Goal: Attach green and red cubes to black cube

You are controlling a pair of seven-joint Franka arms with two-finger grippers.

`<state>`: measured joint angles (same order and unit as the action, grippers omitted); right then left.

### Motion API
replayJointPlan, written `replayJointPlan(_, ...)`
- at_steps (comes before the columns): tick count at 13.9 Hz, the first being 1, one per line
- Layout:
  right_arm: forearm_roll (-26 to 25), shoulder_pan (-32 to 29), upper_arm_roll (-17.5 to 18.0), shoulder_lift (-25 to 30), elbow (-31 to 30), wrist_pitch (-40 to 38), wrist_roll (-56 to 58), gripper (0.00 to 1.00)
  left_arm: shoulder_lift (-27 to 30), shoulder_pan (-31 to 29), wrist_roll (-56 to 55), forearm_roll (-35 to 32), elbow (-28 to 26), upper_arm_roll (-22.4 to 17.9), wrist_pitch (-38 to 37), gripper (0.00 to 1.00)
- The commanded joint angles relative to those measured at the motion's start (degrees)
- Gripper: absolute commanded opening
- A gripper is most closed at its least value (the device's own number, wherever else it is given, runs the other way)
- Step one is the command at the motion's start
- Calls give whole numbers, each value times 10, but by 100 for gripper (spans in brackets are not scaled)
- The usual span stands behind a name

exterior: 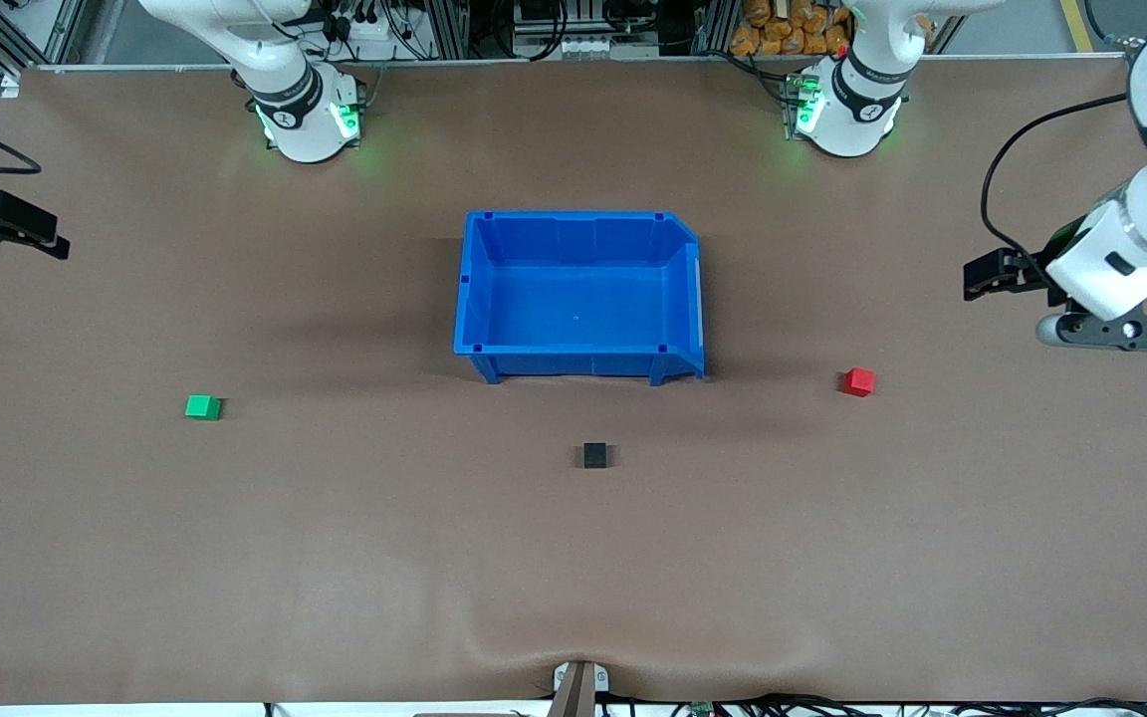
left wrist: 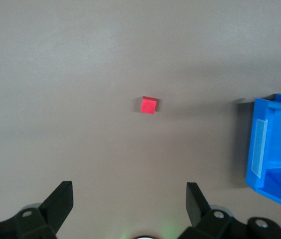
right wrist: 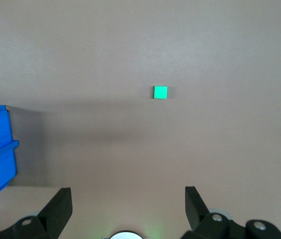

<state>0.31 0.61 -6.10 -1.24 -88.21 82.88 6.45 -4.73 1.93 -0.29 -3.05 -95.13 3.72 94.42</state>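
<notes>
On the brown tabletop the black cube sits alone, nearer to the front camera than the blue bin. The green cube lies toward the right arm's end, the red cube toward the left arm's end, all three well apart. The left claw hangs with fingers apart over bare tabletop near the red cube; the right claw, also apart, is over the tabletop near the green one. The cubes look small, light and stiff, probably with smooth faces, so each is best pinched on two parallel side faces, centred.
</notes>
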Motion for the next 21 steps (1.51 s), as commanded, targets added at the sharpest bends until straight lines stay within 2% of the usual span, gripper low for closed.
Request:
replayJointPlan(1, 6, 4, -1, -16, -3, 13, -3, 100, 12, 0, -10, 8, -51, 2, 45, 100)
replayJointPlan(6, 8, 1, -1, -31, -7, 37, -4, 100, 2, 2, -9, 8, -152, 3, 176, 100)
replayJointPlan(10, 14, -1, -1, -53, -10, 54, -4, 100, -47, 12, -7, 7, -182, 17, 249, 100)
replayJointPlan(14, 32, -8, -1, -79, -18, 80, -2, 100, -103, 13, 1, 2, -190, 25, 308, 100)
replayJointPlan(17, 31, -14, -2, -101, -18, 96, -1, 100, -110, 12, 7, -2, -213, 29, 340, 100)
replayJointPlan(21, 28, -16, -3, -127, -19, 114, 0, 100, -110, 9, 20, -2, -275, 29, 439, 100)
